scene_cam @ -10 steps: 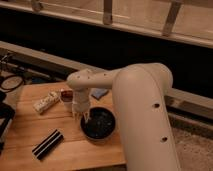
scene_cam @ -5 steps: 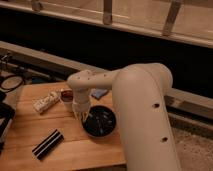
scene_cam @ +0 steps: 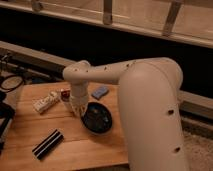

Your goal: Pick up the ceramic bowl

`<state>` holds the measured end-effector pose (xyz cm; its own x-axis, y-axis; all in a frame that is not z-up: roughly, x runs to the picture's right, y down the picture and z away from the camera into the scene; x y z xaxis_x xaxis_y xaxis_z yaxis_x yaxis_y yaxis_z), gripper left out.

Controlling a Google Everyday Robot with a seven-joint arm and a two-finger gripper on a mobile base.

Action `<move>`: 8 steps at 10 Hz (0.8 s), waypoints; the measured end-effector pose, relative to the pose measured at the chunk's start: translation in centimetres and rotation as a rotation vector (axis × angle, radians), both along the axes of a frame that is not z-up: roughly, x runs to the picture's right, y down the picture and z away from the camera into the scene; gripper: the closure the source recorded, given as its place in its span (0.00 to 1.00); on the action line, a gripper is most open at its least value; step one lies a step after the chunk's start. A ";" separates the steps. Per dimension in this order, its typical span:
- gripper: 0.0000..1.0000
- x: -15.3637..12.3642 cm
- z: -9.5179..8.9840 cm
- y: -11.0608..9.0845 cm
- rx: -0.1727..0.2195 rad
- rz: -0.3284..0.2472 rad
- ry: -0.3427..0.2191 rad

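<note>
gripper [scene_cam: 79, 111] low at the rim of the ceramic bowl [scene_cam: 98, 120]
bowl just right of it lifted above the wooden table [scene_cam: 30, 126], bare wood toward the front edge; the gripper holds it.

Looked down steeply from high beside the arm [scene_cam: 150, 95], facing across the desk [scene_cam: 30, 131] toward a dark wall [scene_cam: 55, 31]; sat close, arm filling the right. Caught the gripper [scene_cam: 80, 111] mid-frame at the rim of the ceramic bowl [scene_cam: 99, 121].

End effector [scene_cam: 79, 111] at rim of ceramic bowl [scene_cam: 99, 121], both slightly higher than before
</note>
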<state>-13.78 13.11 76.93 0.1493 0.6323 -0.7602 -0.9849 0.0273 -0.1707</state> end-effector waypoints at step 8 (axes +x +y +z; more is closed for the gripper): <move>0.85 -0.6 -1.1 -2.4 0.067 -0.008 -0.001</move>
<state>-14.35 10.68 75.84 0.1553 0.6804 -0.7162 -0.9845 0.0466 -0.1692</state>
